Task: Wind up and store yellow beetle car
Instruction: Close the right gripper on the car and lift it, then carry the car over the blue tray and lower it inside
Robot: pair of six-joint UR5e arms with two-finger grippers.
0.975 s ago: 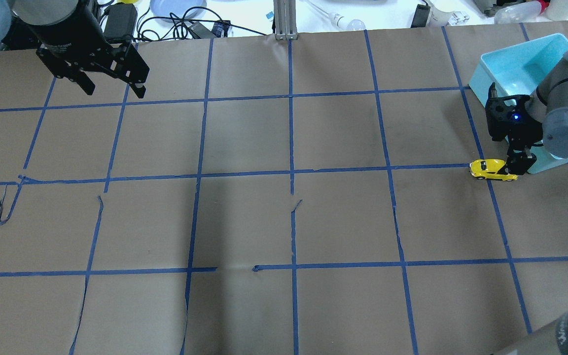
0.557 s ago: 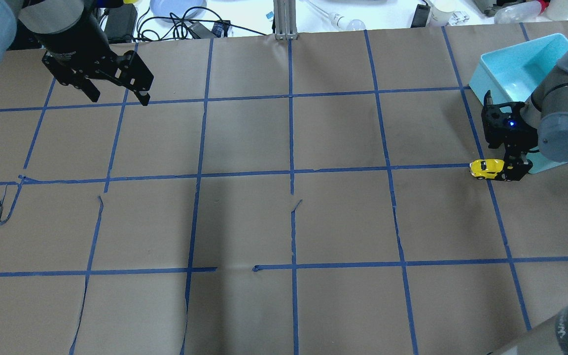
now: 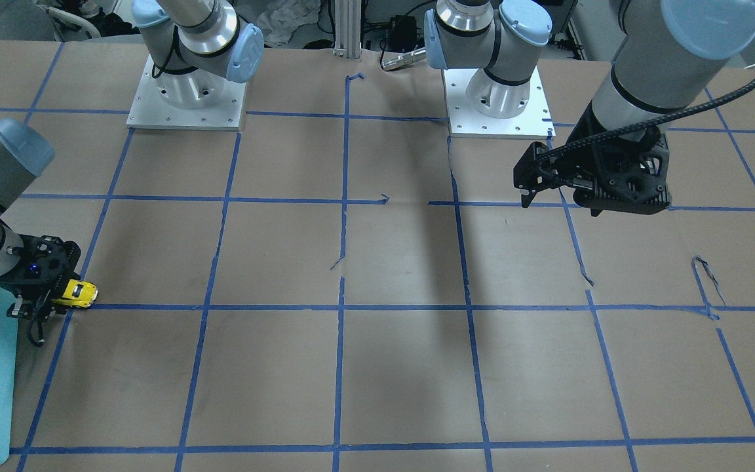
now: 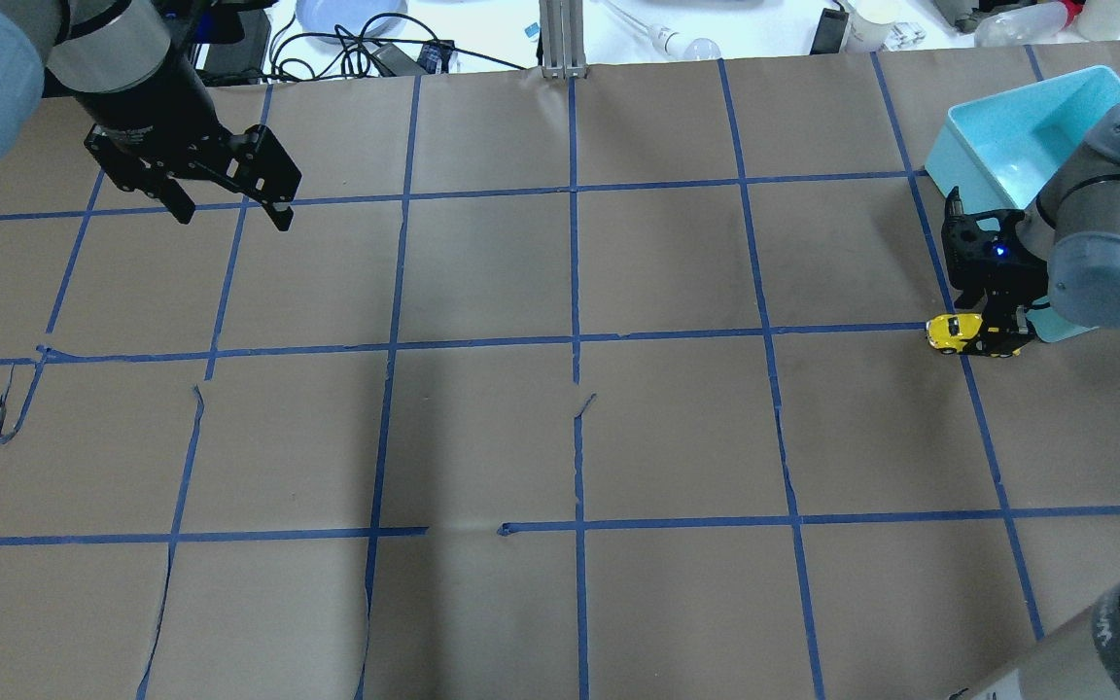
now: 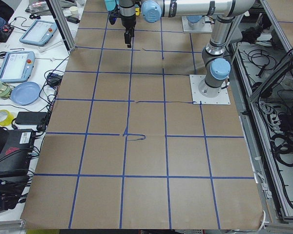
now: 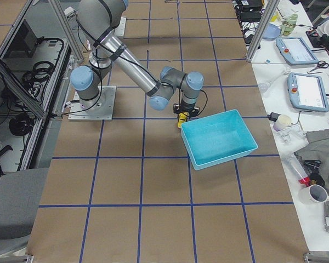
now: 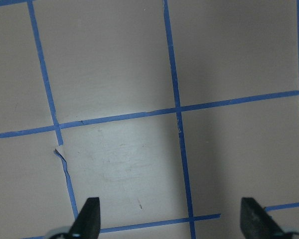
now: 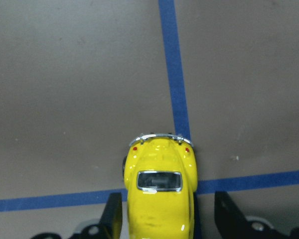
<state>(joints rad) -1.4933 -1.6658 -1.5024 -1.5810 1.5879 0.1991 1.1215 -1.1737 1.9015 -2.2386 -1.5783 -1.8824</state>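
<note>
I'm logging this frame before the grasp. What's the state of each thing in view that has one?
left gripper: open, empty, above the table.
right gripper: open, straddling the car.
car: upright on its wheels on the table, not yet gripped, outside the bin.
bin: upright, empty.

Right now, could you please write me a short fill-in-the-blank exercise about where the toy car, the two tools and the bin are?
The right tool straddles the ____ beetle car, its fingers not yet closed on it.
The car sits where two strips of ____ tape cross.
The left tool hangs ____, gripping nothing, above bare paper.
The teal bin beside the car is ____.
Missing words: yellow; blue; open; empty.
</note>
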